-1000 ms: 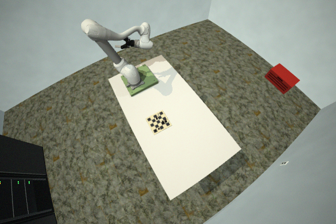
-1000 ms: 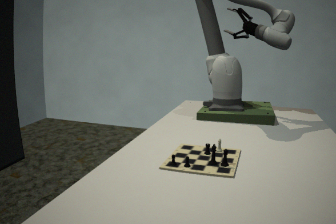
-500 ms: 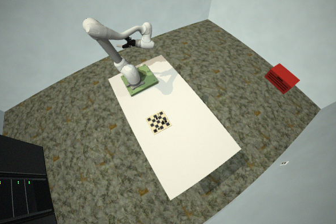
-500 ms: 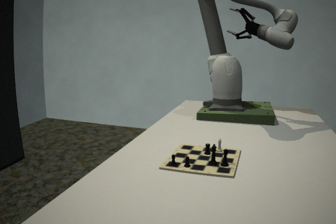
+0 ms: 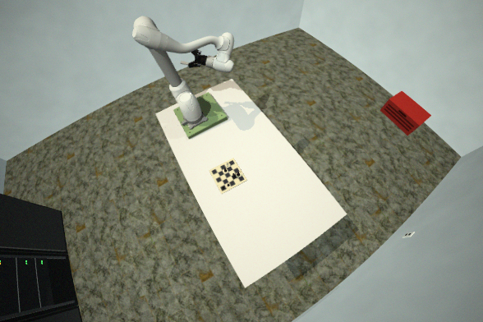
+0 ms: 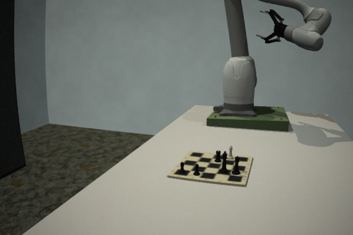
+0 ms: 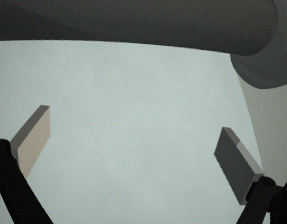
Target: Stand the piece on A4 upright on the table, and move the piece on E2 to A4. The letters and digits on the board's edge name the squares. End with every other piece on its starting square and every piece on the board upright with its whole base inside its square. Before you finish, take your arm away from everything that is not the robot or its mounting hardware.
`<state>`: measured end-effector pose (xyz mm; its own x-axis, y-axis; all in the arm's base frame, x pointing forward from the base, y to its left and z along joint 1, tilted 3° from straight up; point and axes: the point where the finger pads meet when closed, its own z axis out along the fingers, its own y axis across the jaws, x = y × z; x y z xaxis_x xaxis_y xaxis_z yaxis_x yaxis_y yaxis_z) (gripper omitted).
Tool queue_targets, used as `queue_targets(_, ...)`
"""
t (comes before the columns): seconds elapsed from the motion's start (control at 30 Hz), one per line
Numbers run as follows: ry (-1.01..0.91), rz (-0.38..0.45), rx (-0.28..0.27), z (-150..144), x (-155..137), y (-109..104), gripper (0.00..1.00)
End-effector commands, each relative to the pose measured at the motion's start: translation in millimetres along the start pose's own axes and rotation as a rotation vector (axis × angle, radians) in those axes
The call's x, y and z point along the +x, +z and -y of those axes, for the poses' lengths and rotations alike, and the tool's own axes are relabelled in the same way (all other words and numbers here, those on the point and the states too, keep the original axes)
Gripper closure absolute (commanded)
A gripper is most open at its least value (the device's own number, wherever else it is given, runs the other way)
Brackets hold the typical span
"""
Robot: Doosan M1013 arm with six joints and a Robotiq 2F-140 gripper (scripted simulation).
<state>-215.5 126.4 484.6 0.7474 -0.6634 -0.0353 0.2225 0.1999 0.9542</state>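
Observation:
A small chessboard [image 6: 211,168] lies in the middle of the white table and also shows in the top view [image 5: 227,175]. On it stand one white piece [image 6: 230,152] at the far side and several black pieces: two small ones [image 6: 188,168] at the near left, and three taller ones [image 6: 226,162] right of centre. All look upright. The square labels are too small to read. My gripper [image 6: 264,25] is open and empty, high in the air beside the arm's own column, far from the board. The wrist view [image 7: 137,149] shows only its two spread fingers, the arm and the wall.
The arm stands on a green base plate [image 6: 249,117] at the table's far end. A red box [image 5: 405,112] lies on the floor far to the right. A black cabinet [image 5: 25,263] stands at the near left.

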Motion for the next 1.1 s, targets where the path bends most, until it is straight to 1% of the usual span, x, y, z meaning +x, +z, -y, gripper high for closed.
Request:
queue_targets(0.0, 0.057, 0.117, 0.031, -3, -23, -49, 0.0)
queue_targets(0.03, 0.057, 0.117, 0.031, -3, -23, -49, 0.0)
queue_targets(0.1, 0.1, 0.206, 0.043, -7, -34, -87, 0.0)
queue_targets(0.17, 0.1, 0.206, 0.043, -7, -34, -87, 0.0)
queue_targets(0.23, 0.148, 0.303, 0.05, -11, -41, -130, 0.0)
queue_targets(0.27, 0.148, 0.303, 0.05, -11, -41, -130, 0.0)
queue_targets(0.3, 0.174, 0.355, 0.051, -12, -42, -153, 0.0)
queue_targets(0.33, 0.174, 0.355, 0.051, -12, -42, -153, 0.0)
queue_targets(0.37, 0.2, 0.408, 0.049, -14, -42, -177, 0.0)
queue_targets(0.4, 0.2, 0.408, 0.049, -14, -42, -177, 0.0)
queue_targets(0.43, 0.228, 0.463, 0.046, -16, -40, -202, 0.0)
queue_targets(0.5, 0.228, 0.463, 0.046, -16, -40, -202, 0.0)
queue_targets(0.53, 0.256, 0.519, 0.04, -18, -36, -229, 0.0)
queue_targets(0.57, 0.256, 0.519, 0.04, -18, -36, -229, 0.0)
queue_targets(0.6, 0.284, 0.577, 0.032, -19, -29, -255, 0.0)
queue_targets(0.63, 0.284, 0.577, 0.032, -19, -29, -255, 0.0)
queue_targets(0.67, 0.314, 0.636, 0.021, -20, -21, -282, 0.0)
queue_targets(0.73, 0.314, 0.636, 0.021, -20, -21, -282, 0.0)
queue_targets(0.77, 0.343, 0.696, 0.007, -21, -10, -310, 0.0)
queue_targets(0.8, 0.343, 0.696, 0.007, -21, -10, -310, 0.0)
queue_targets(0.83, 0.373, 0.756, -0.01, -22, 3, -337, 0.0)
queue_targets(0.9, 0.373, 0.756, -0.01, -22, 3, -337, 0.0)
queue_targets(0.93, 0.404, 0.817, -0.03, -22, 18, -364, 0.0)
queue_targets(0.97, 0.404, 0.817, -0.03, -22, 18, -364, 0.0)
queue_targets(1.0, 0.434, 0.878, -0.053, -21, 35, -390, 0.0)
queue_targets(1.07, 0.434, 0.878, -0.053, -21, 36, -391, 0.0)
